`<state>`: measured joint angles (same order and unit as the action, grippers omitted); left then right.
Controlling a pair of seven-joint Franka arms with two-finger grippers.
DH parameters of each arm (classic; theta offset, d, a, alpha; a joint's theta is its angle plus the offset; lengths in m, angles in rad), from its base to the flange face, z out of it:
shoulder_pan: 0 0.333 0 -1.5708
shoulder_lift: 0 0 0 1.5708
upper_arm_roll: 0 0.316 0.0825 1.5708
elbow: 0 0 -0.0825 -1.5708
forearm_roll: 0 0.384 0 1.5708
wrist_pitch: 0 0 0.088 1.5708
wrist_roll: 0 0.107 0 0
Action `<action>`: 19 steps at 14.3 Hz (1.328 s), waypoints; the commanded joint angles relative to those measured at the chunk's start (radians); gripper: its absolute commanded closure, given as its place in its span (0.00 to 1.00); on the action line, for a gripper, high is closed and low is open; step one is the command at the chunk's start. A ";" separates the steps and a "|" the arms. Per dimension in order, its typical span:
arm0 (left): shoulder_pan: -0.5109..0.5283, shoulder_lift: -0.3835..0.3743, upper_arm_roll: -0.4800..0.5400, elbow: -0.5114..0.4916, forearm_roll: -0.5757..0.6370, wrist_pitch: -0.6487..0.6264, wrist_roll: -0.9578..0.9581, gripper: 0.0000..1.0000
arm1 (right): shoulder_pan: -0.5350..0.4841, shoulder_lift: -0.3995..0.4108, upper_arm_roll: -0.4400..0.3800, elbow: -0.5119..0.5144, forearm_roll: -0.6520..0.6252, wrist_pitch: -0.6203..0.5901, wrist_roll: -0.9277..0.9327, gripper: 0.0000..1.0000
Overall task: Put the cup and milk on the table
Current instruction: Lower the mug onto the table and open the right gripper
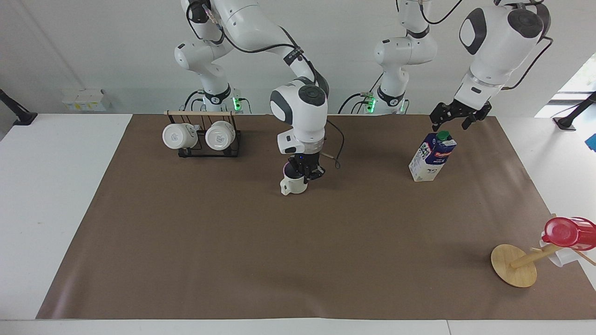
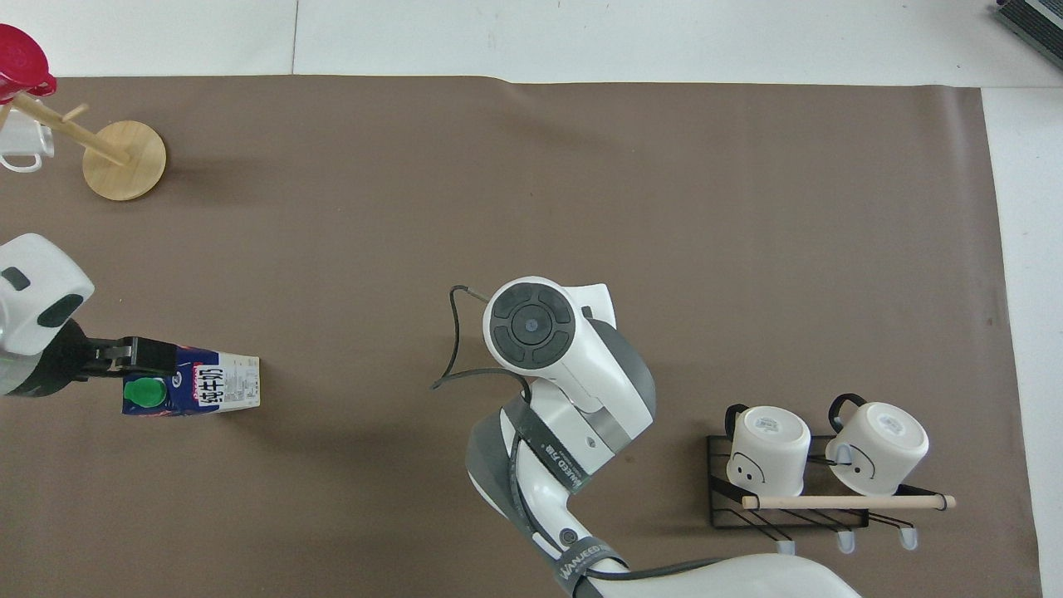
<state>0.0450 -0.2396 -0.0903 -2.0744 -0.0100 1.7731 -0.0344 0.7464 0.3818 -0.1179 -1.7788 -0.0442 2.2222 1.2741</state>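
Note:
The cream-white cup [image 1: 293, 185] stands upright low on the brown sheet [image 1: 279, 256] of the table [image 1: 56, 186], midway between the arms' ends. My right gripper [image 1: 305, 173] comes straight down on it and is shut on its rim. Whether the cup's base touches the sheet I cannot tell. The right arm hides the cup in the overhead view. The blue-and-white milk [image 1: 430, 158] carton [image 2: 216, 386] stands on the sheet toward the left arm's end. My left gripper [image 1: 450, 125] hangs open just over its green cap, and in the overhead view the left gripper [image 2: 141, 359] covers the carton's top edge.
A black wire rack [image 1: 202, 139] with two white mugs [image 2: 822, 457] stands near the robots at the right arm's end. A tilted wooden stand [image 1: 514, 265] carrying a red cup [image 1: 568, 232] is far from the robots at the left arm's end.

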 commanded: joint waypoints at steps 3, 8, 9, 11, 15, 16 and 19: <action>0.004 -0.049 0.000 -0.130 0.015 0.126 0.025 0.00 | -0.001 -0.017 -0.002 -0.051 -0.019 0.063 -0.002 0.50; 0.012 -0.047 0.003 -0.233 0.015 0.256 0.080 0.00 | 0.004 -0.021 -0.002 -0.030 -0.101 0.050 -0.044 0.00; 0.013 -0.047 0.003 -0.240 0.015 0.270 0.102 0.00 | 0.001 -0.030 -0.002 -0.021 -0.100 0.041 -0.079 0.00; 0.013 -0.047 0.003 -0.240 0.015 0.270 0.143 0.00 | -0.012 -0.073 -0.003 -0.021 -0.089 0.024 -0.140 0.00; 0.032 -0.046 0.003 -0.239 0.015 0.266 0.178 0.23 | -0.087 -0.202 -0.005 -0.021 0.019 -0.125 -0.365 0.00; 0.038 -0.044 0.003 -0.234 0.015 0.264 0.191 0.30 | -0.111 -0.230 -0.005 -0.021 0.035 -0.171 -0.416 0.00; 0.039 -0.043 0.003 -0.231 0.015 0.259 0.192 0.45 | -0.171 -0.288 -0.006 -0.021 0.036 -0.278 -0.571 0.00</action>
<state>0.0649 -0.2547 -0.0781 -2.2826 -0.0100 2.0192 0.1413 0.6119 0.1327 -0.1296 -1.7792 -0.0289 1.9860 0.8010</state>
